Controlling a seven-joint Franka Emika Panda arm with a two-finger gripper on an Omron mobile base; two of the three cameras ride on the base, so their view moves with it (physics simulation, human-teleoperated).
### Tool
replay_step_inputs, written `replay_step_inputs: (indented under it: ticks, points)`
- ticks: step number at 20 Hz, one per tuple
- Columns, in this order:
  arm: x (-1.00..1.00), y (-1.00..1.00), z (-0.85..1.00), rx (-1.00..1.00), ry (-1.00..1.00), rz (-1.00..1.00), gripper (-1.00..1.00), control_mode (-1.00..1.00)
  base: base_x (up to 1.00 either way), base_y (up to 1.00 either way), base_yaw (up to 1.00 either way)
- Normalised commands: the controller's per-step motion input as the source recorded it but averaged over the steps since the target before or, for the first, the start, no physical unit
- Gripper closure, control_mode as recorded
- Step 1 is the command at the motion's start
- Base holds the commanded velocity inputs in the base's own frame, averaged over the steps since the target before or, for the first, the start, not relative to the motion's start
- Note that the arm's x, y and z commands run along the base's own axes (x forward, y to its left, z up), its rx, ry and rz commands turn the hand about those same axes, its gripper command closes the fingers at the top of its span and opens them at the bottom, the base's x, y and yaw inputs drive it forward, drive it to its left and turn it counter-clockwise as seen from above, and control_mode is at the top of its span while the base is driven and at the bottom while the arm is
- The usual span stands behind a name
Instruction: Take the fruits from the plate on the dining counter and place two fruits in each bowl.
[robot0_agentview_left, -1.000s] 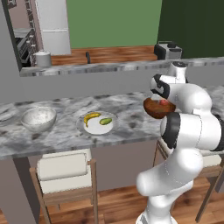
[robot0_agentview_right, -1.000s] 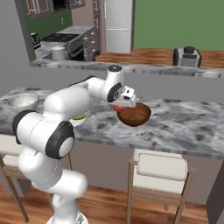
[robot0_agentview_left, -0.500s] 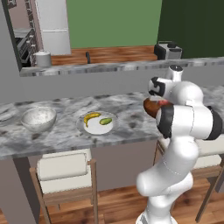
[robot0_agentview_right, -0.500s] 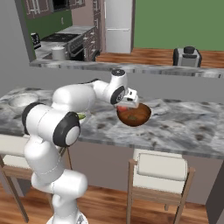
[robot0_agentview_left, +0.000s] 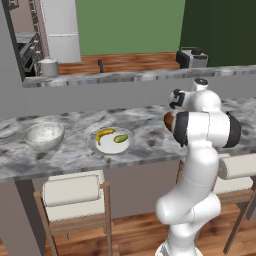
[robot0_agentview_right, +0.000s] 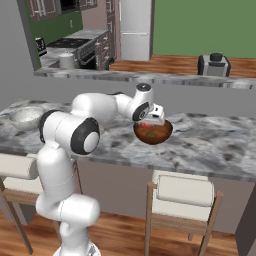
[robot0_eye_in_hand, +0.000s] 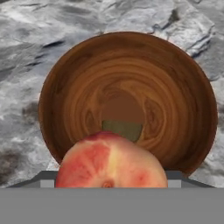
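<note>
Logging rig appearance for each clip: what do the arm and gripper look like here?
The arm is glossy white, built of rounded segments with dark bands and caps at the joints. It ends in a small white hand with a dark two-finger gripper. No cables or markings show.
</note>
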Motion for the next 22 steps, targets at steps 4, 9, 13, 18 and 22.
replay_step_inputs:
  ticks: [4,9,13,18,22]
  points:
    - [0.16,-0.05,-0.37,0.0,0.0,0.0,1.0,-1.0,0.0,0.0,0.0]
    - [0.0,0.0,-0.29,0.0,0.0,0.0,1.0,-1.0,0.0,0.0,0.0]
    - [0.0,0.0,-0.22,0.0,0.0,0.0,1.0,-1.0,0.0,0.0,0.0]
    - [0.0,0.0,-0.03,0.0,0.0,0.0,-1.0,-1.0,0.0,0.0,0.0]
    - [0.0,0.0,0.0,0.0,0.0,0.0,-1.0,-1.0,0.0,0.0,0.0]
